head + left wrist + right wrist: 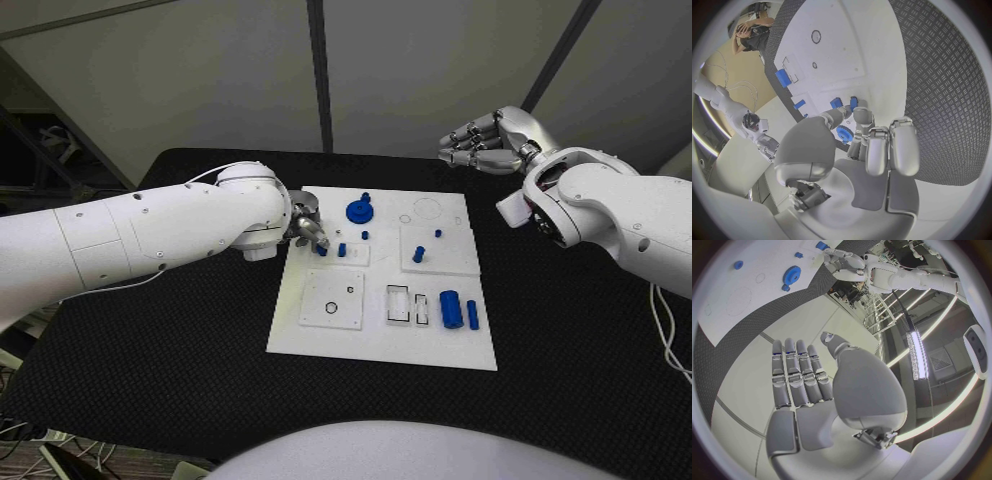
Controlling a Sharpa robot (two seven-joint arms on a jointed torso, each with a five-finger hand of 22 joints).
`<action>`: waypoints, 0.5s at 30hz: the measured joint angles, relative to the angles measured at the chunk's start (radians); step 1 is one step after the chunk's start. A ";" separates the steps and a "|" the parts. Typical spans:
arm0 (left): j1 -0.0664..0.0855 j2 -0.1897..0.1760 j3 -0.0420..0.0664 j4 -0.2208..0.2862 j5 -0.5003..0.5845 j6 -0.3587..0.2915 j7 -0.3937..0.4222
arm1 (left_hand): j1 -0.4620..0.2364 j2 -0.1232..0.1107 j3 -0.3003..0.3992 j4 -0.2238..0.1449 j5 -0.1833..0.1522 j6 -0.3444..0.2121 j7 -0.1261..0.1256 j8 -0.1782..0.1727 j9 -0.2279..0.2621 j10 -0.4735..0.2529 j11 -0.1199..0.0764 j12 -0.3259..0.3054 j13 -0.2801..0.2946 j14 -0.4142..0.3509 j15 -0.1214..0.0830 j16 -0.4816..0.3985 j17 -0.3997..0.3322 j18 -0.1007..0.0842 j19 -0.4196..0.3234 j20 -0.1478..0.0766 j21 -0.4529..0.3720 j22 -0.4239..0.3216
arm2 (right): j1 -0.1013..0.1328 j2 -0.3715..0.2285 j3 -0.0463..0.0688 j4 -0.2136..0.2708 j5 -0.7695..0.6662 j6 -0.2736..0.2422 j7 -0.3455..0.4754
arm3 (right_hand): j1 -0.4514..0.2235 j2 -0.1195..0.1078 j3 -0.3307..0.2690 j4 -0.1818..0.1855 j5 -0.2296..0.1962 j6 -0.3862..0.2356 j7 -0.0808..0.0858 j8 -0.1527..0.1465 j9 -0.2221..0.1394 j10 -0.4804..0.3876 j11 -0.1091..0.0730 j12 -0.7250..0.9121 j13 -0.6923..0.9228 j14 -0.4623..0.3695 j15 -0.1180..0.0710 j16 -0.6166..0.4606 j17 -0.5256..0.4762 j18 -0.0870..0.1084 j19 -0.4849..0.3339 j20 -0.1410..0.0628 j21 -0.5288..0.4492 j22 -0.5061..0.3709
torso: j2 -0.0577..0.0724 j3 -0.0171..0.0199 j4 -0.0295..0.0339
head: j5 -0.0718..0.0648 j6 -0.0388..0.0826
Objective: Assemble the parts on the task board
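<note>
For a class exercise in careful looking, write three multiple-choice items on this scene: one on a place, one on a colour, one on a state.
1. The gear lies where, relative to the task board? A on it; B beside it; C beneath it.
2. The parts are: A grey; B blue; C red.
3. The right hand: A holds a part; B holds nothing; C presses the board.

Answers: A, white board shows all round the gear; B, every piece is blue; B, its fingers enclose nothing.

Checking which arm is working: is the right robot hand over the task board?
No, the right robot hand hangs beyond the task board's far edge.
</note>
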 measured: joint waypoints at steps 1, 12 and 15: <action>0.000 0.001 0.000 -0.001 0.000 0.001 0.000 | 0.000 0.000 0.000 0.000 0.000 0.000 0.000 0.003 0.001 0.000 0.000 0.003 0.002 0.000 0.000 0.000 0.000 0.000 0.000 0.000 0.000 0.000 | 0.000 0.000 0.000 0.000 0.000 0.000 0.000 | 0.000 0.000 0.000 0.000 0.000 0.000 0.000 0.000 0.000 0.000 0.000 0.000 0.000 0.000 0.000 0.000 0.000 0.000 0.000 0.000 0.000 0.000 | 0.000 0.0000 0.0000 | 0.000 0.000; 0.003 0.010 -0.006 -0.015 0.000 0.008 0.000 | -0.023 -0.012 -0.008 -0.010 -0.003 0.010 -0.021 0.035 0.029 0.014 -0.013 0.013 0.016 -0.001 -0.008 0.000 0.000 0.001 -0.002 -0.002 0.010 0.000 | 0.000 -0.001 0.000 0.000 0.000 0.001 0.000 | 0.000 0.000 0.000 0.000 0.000 0.000 0.000 0.000 0.000 0.000 0.000 0.000 0.000 0.000 0.000 0.000 0.000 0.000 0.000 0.000 0.000 0.000 | 0.000 0.0002 -0.0004 | -0.002 -0.006; 0.003 0.012 -0.007 -0.018 0.000 0.008 0.000 | -0.028 -0.012 -0.009 -0.011 -0.003 0.011 -0.022 0.035 0.031 0.019 -0.018 0.014 0.016 -0.002 -0.009 0.000 0.000 0.001 -0.001 -0.006 0.010 0.000 | 0.000 -0.002 0.000 0.001 0.000 0.001 0.000 | 0.000 0.000 0.000 0.000 0.000 0.000 0.000 0.000 0.000 0.000 0.000 0.000 0.000 0.002 0.002 0.000 0.000 0.000 0.000 0.000 -0.005 -0.002 | -0.001 0.0002 -0.0005 | -0.003 -0.006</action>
